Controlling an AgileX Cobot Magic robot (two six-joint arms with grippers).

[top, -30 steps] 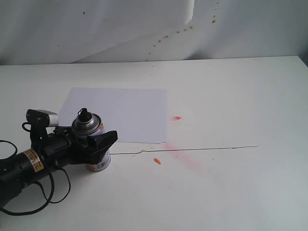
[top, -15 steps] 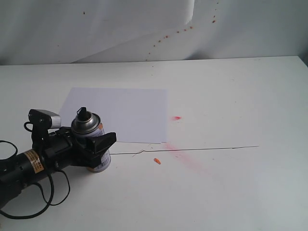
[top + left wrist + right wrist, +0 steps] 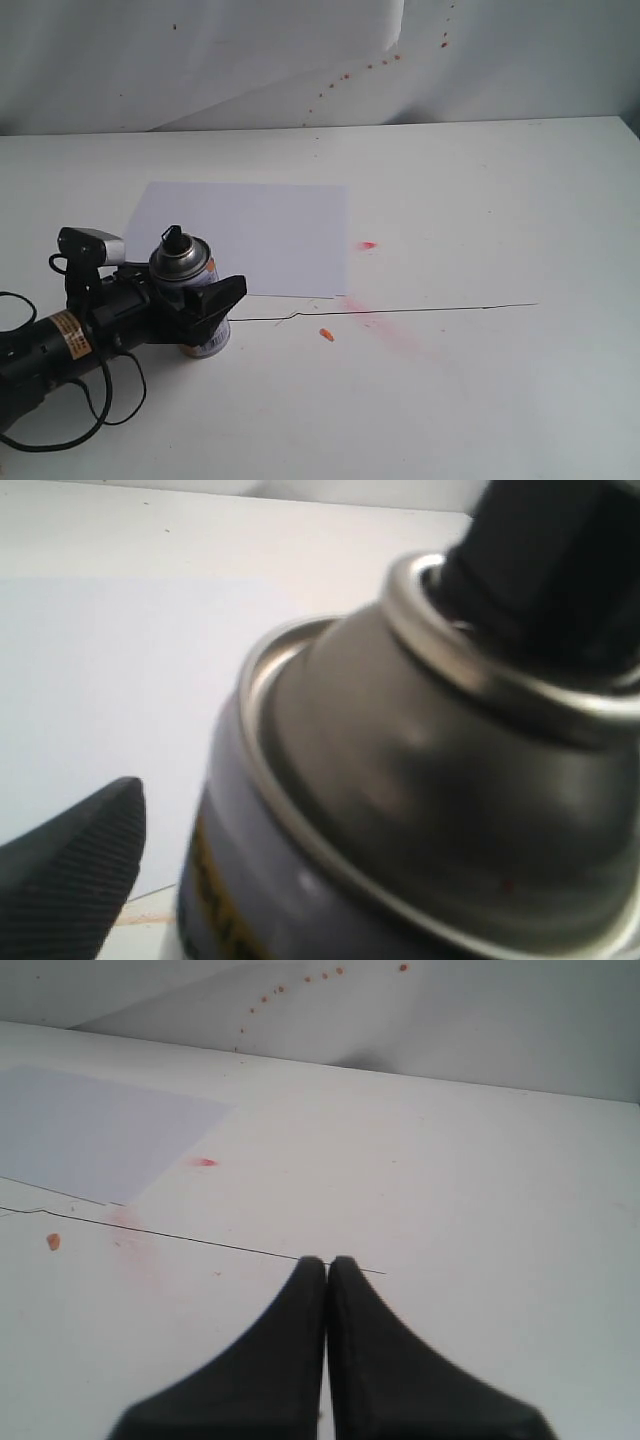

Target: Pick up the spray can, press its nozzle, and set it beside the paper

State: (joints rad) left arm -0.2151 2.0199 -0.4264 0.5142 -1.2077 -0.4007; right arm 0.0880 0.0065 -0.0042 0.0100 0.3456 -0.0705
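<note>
Spray can, a small silver-domed cylinder with a white label, stands at lower left of the exterior view, our black left gripper straddling it with jaws apart, one ribbed finger clear of its wall; our right gripper is pinched together. Just beyond lies the flat white paper sheet. We judge a skewed retreat could clip and topple the can. Its label print is unreadable.
</note>
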